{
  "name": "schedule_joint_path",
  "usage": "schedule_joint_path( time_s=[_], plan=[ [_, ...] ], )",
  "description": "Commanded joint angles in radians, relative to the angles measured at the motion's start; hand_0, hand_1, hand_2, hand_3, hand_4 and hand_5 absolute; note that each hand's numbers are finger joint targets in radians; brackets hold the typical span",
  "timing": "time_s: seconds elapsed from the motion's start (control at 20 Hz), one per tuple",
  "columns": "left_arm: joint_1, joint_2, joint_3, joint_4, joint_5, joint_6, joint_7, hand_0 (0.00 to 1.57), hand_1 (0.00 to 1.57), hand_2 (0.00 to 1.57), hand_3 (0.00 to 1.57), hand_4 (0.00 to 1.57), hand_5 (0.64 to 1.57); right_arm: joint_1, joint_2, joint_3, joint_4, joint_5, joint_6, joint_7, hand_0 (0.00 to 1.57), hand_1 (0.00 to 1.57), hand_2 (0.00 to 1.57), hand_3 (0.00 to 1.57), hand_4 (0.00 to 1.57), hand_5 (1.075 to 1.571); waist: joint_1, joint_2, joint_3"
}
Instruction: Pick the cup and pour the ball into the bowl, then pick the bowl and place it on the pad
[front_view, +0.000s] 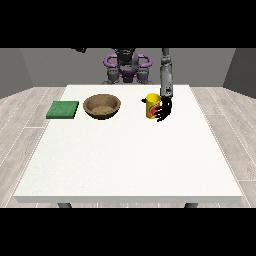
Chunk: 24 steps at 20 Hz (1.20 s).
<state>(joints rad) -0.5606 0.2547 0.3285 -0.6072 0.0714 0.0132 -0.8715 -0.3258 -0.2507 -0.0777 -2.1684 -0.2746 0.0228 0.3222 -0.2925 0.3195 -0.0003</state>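
Standing upright, yellow cup (152, 105), hand at the view's right (164, 108) curled round it

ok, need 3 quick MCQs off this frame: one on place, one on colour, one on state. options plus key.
1. Where does the bowl lie?
A. between the pad and the cup
B. on the pad
C. at the table's near edge

2. What colour is the pad?
A. red
B. green
C. blue

3. How does the cup stand?
A. tipped over the bowl
B. lying on its side
C. upright on the table, with the hand at the view's right against it

Key:
1 A, the bowl sits on the table with the pad at its left in view and the cup at its right.
2 B, the flat square is plainly green.
3 C, the yellow cup's rim faces up, apart from the bowl, with the black hand at its side.
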Motion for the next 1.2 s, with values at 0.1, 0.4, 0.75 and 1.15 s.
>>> schedule_joint_path(
  time_s=[0.1,0.4,0.75,1.15],
  plan=[
    [0.001,0.017,-0.023,0.059,-0.098,0.187,-0.072,1.32,1.32,1.57,1.57,1.04,1.487,-0.026,-0.04,-0.076,-0.03,-0.104,0.042,0.016,0.0,0.0,0.0,0.0,0.0,1.559,-0.051,0.038,-0.0003],
    [-0.009,-0.03,-0.087,0.038,-0.169,0.294,-0.022,1.33,1.33,1.57,1.57,1.07,1.481,0.052,-0.051,-0.138,0.077,-0.128,0.07,0.013,0.0,0.0,0.0,0.0,0.09,1.559,0.018,-0.105,0.0009],
    [-0.129,-0.057,-0.237,0.046,-0.354,0.465,0.232,1.37,1.37,1.57,1.57,1.11,1.515,0.045,-0.041,-0.121,0.17,-0.116,0.065,0.032,0.0,0.0,0.0,0.0,0.24,1.559,0.056,-0.219,0.0015],
    [-0.316,-0.027,-0.353,0.135,-0.59,0.682,0.492,1.43,1.43,1.57,1.57,1.01,1.558,-0.042,-0.056,-0.117,0.219,-0.114,0.079,0.014,0.0,0.0,0.0,0.0,0.29,1.561,0.018,-0.154,0.0008]
  ],
)
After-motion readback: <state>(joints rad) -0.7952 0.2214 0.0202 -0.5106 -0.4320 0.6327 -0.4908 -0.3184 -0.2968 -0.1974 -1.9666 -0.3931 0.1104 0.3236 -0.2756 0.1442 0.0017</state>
